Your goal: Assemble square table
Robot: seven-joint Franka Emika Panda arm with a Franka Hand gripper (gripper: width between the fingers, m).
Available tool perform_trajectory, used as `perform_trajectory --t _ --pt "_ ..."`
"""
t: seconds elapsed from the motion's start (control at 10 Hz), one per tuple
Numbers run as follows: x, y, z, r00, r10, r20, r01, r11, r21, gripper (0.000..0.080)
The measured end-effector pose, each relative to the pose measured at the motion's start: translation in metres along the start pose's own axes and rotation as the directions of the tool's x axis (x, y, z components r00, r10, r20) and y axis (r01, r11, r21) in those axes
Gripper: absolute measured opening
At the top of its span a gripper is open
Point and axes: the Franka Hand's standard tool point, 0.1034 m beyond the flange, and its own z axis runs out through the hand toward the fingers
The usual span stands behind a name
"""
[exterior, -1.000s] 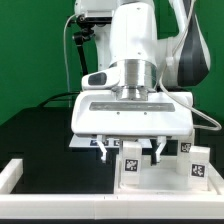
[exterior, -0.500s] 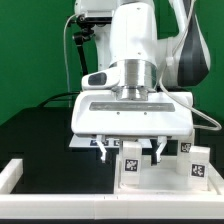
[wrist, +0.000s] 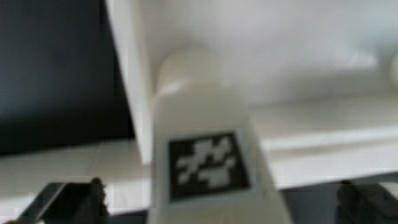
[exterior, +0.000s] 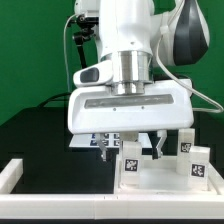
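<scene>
The square table's white panel (exterior: 163, 178) lies at the exterior view's lower right. A short white leg (exterior: 131, 162) with a black-and-white tag stands upright on it. My gripper (exterior: 133, 148) hangs open just above this leg, one finger on each side, touching nothing. In the wrist view the same leg (wrist: 205, 150) rises between the dark fingertips (wrist: 75, 202), clear of both, with the panel (wrist: 320, 50) behind it. Two more tagged legs (exterior: 198, 163) (exterior: 186, 145) stand at the right of the panel.
A low white border wall (exterior: 60, 208) runs along the front, with a corner block (exterior: 10, 172) at the exterior view's left. The black tabletop (exterior: 40, 130) stretches left of the panel. Behind the gripper, partly hidden, lies the marker board (exterior: 88, 141).
The hand stays at about the same height but looks larger in the exterior view. The jaws stayed open, and the leg has not moved.
</scene>
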Motion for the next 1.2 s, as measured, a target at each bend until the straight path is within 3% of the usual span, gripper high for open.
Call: perform_trajectory --t 0.1,0.3,0.4,0.6,0.7,1.1,1.2 --pt "0.0003 -0.0004 0.0005 0.996 0.001 0.092 -0.003 1.0 0.02 0.0649" --pt "0.0013 -0.001 -0.0024 0.977 0.055 0.207 -0.06 0.998 0.019 0.0649" --pt "0.0037 0.0 -0.0021 0.98 0.056 0.191 -0.06 0.998 0.016 0.0649" --pt "0.0028 0.0 -0.0015 0.976 0.097 0.193 -0.1 0.995 0.008 0.0387" --pt "0.0028 0.0007 -0.0013 0.969 0.154 0.193 -0.157 0.988 -0.004 0.0286" --pt "0.0023 0.0001 -0.0001 0.89 0.416 0.186 -0.413 0.909 -0.055 0.0287" --pt "0.0028 0.0 0.0008 0.801 0.574 0.172 -0.567 0.819 -0.089 0.0287"
